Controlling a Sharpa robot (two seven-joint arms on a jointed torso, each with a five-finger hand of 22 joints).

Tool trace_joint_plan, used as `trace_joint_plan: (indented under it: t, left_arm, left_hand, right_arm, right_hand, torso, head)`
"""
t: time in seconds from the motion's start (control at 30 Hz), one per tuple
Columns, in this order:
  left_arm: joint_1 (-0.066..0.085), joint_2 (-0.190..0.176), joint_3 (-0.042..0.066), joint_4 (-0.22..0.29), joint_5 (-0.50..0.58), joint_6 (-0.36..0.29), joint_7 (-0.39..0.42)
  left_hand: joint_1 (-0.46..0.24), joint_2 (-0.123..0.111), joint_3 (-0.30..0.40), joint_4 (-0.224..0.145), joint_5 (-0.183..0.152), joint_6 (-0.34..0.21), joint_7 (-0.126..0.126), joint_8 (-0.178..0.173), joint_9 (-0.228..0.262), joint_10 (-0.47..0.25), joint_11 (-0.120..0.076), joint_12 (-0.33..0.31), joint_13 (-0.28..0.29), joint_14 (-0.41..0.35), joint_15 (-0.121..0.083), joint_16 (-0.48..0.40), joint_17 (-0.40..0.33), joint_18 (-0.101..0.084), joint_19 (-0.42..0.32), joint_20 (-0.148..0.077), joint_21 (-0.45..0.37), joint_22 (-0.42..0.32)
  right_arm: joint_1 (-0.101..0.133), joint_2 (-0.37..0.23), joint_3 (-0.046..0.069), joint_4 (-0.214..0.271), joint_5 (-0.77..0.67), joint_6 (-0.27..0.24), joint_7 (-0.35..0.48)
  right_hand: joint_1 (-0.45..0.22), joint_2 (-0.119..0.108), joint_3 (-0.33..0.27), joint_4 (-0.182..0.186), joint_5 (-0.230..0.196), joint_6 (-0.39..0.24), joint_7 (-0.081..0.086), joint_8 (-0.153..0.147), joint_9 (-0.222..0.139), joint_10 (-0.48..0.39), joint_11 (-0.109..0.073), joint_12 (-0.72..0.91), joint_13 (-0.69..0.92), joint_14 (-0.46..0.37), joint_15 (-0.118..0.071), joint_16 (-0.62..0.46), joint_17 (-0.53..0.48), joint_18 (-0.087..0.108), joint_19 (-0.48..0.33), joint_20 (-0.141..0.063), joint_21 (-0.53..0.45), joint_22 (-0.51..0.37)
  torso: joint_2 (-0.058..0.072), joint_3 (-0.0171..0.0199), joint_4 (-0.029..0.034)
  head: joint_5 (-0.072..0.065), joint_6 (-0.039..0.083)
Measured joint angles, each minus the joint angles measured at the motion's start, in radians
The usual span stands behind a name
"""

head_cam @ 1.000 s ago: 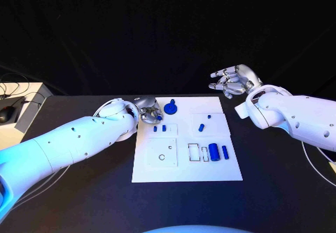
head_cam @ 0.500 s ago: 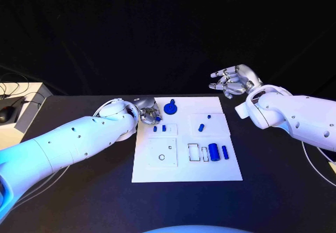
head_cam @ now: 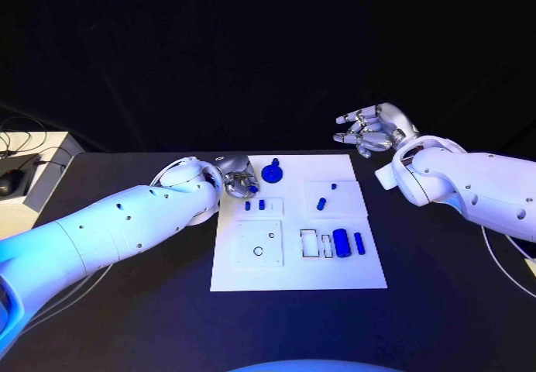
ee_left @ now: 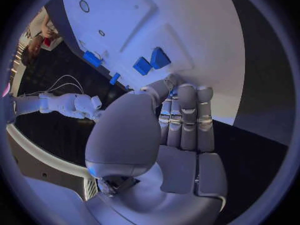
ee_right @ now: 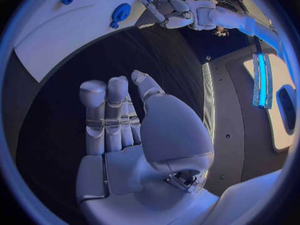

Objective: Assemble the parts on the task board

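The white task board (head_cam: 297, 267) lies mid-table. My left hand (head_cam: 237, 179) hovers over its far left corner and pinches a small blue part (head_cam: 253, 187) at its fingertips. In the left wrist view the thumb (ee_left: 125, 135) covers that part. Two small blue pieces (head_cam: 255, 205) stand in a raised plate just in front of that hand. A round blue part (head_cam: 273, 171) lies at the far edge, and a thick blue cylinder (head_cam: 341, 241) lies beside a slim one (head_cam: 359, 242). My right hand (head_cam: 374, 128) is raised beyond the board's far right corner, fingers apart, holding nothing.
A raised plate with a round hole (head_cam: 258, 243) sits at the board's left front. Two white rectangular slots (head_cam: 316, 243) lie beside the cylinder. Two more small blue pieces (head_cam: 321, 203) sit on the right plate. A pale box with cables (head_cam: 28, 167) stands at the table's left edge.
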Motion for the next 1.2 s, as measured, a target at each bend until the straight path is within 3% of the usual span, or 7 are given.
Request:
trace_joint_plan:
  t: [1.03, 1.2]
  left_arm:
    - [0.000, 0.005, 0.000, -0.001, 0.003, 0.004, -0.003]
    - [0.000, 0.004, 0.000, -0.001, 0.003, 0.004, -0.005]
  left_hand:
    - [0.000, 0.000, -0.005, 0.000, 0.000, -0.043, -0.011, 0.000, 0.000, 0.007, -0.007, 0.000, 0.001, -0.004, -0.004, 0.000, 0.013, -0.001, 0.004, -0.004, -0.005, 0.000]
    - [0.004, -0.004, -0.008, 0.003, 0.000, -0.076, -0.018, 0.000, -0.001, 0.013, -0.013, 0.000, 0.002, -0.004, -0.004, 0.000, 0.015, -0.001, 0.004, -0.004, -0.005, 0.001]
  right_arm:
    - [0.000, 0.000, 0.000, 0.000, 0.000, 0.000, 0.000]
    - [0.000, 0.000, 0.000, 0.000, 0.000, 0.000, 0.000]
  right_hand:
    - [0.000, 0.000, 0.000, 0.000, 0.000, 0.000, -0.001, 0.000, 0.000, 0.000, 0.000, 0.000, 0.000, 0.004, -0.004, 0.000, 0.000, 0.000, 0.000, 0.000, 0.000, 0.000]
    - [0.000, 0.000, 0.000, 0.000, 0.000, -0.001, -0.002, 0.000, 0.000, -0.002, 0.002, 0.000, 0.000, 0.004, -0.004, 0.000, 0.000, 0.000, 0.000, 0.000, 0.000, 0.000]
  torso:
    - [0.000, 0.0000, 0.0000]
    - [0.000, -0.0002, 0.0000]
  head:
    - [-0.003, 0.000]
    - [-0.003, 0.000]
